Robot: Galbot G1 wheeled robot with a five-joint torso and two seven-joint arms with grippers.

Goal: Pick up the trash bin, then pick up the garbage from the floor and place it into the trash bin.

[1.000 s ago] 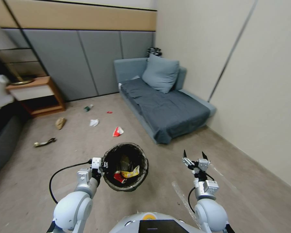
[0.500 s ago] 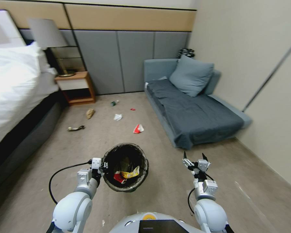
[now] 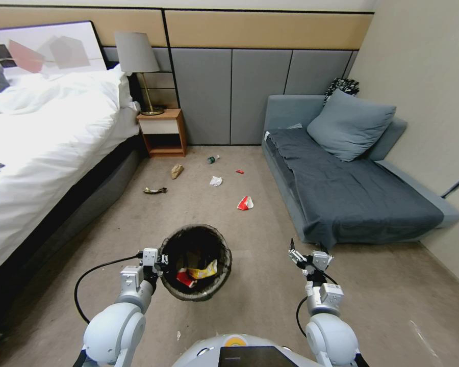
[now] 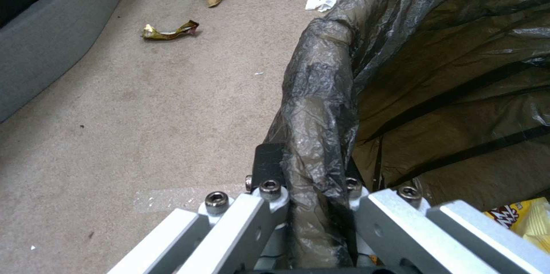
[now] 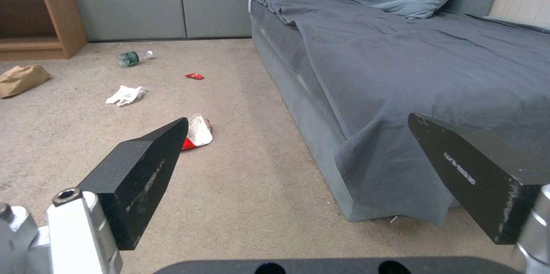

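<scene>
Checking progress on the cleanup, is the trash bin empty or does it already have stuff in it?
Not empty: the trash bin holds a yellow wrapper and a red one.

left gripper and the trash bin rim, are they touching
Touching. The left wrist view shows the left gripper with its fingers clamped on the bag-covered rim of the trash bin.

I am looking at a bedroom with a beige carpet [image 3: 229, 306] stretching ahead. A bed [image 3: 41, 148] with white bedding is lying at my ten o'clock, and a wooden nightstand [image 3: 162, 132] with a lamp [image 3: 137, 66] is standing at eleven. A grey sofa [image 3: 352, 188] with a cushion [image 3: 349, 125] is sitting at two o'clock. Grey padded panels [image 3: 239, 97] under a tan band are lining the far wall at twelve.
</scene>
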